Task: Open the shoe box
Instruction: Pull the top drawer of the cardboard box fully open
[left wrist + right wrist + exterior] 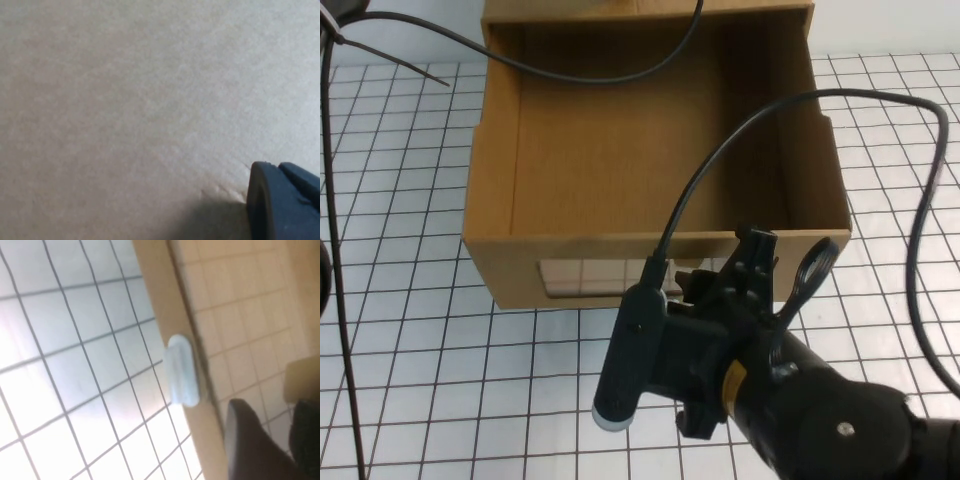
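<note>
The brown cardboard shoe box (620,245) stands open on the gridded table, its inside empty, its lid upright at the back (650,8). Its front wall has a window cutout (590,275). My right gripper (790,258) hovers at the front wall's right end, open, nothing between its fingers. In the right wrist view the gripper (272,410) sits by the box's cardboard edge (165,315), which carries a small pale oblong piece (182,370). The left gripper (282,200) is pressed close to plain cardboard (125,100); it is hidden in the high view.
Black cables (920,230) loop over the box and along the table's right and left sides. The white gridded table (410,350) stretches around the box. My right arm's dark body (800,400) fills the near right corner.
</note>
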### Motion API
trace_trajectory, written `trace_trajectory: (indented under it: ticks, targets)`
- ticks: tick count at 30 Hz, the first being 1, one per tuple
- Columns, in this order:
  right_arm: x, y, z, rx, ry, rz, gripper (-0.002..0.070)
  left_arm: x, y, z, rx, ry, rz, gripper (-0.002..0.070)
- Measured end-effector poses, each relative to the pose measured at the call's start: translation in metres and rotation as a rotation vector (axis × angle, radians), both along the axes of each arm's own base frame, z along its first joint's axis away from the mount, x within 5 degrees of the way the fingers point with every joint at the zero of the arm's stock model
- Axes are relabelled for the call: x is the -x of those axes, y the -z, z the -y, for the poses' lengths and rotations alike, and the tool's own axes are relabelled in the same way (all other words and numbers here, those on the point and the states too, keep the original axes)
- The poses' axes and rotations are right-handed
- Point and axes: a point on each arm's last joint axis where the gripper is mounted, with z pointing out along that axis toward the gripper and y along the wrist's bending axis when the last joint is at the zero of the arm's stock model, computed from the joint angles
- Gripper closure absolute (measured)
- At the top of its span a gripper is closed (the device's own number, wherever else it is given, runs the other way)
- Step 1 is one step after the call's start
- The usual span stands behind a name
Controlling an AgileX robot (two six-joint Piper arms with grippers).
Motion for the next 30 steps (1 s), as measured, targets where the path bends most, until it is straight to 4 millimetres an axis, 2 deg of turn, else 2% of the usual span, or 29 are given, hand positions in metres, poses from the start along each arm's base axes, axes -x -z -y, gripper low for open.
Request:
trace_trajectory:
  ticks: [4,7,10,12,16,19,22,27,30]
  targets:
    - [0.016,-0.014,0.003,-0.045,-0.017,0.008,0.0472,0.004,-0.007,-0.001,-0.009,0.013,0.008,0.0680]
    - [0.029,-0.032,0.011,-0.102,-0.011,0.018,0.0473,0.011,-0.020,-0.003,-0.013,0.036,0.025,0.0680]
    - [0.035,-0.051,0.024,-0.200,0.042,0.012,0.0519,0.021,-0.040,-0.005,0.000,0.048,0.073,0.0680]
    - [0.034,-0.067,0.035,-0.263,0.097,0.016,0.0581,0.031,-0.056,-0.008,0.003,0.065,0.122,0.0680]
    - [0.024,-0.092,0.057,-0.370,0.196,0.010,0.0667,0.054,-0.087,-0.016,0.014,0.076,0.204,0.0680]
    - [0.008,-0.108,0.078,-0.450,0.303,0.000,0.0682,0.073,-0.108,-0.025,0.007,0.060,0.261,0.0680]
    - [-0.008,-0.116,0.102,-0.510,0.407,-0.024,0.0685,0.090,-0.123,-0.035,-0.027,0.019,0.294,0.0680]
    - [-0.029,-0.124,0.149,-0.618,0.539,-0.065,0.0688,0.113,-0.133,-0.054,-0.123,-0.065,0.303,0.0680]
    - [-0.036,-0.129,0.176,-0.689,0.602,-0.087,0.0688,0.131,-0.132,-0.062,-0.154,-0.080,0.277,0.0680]
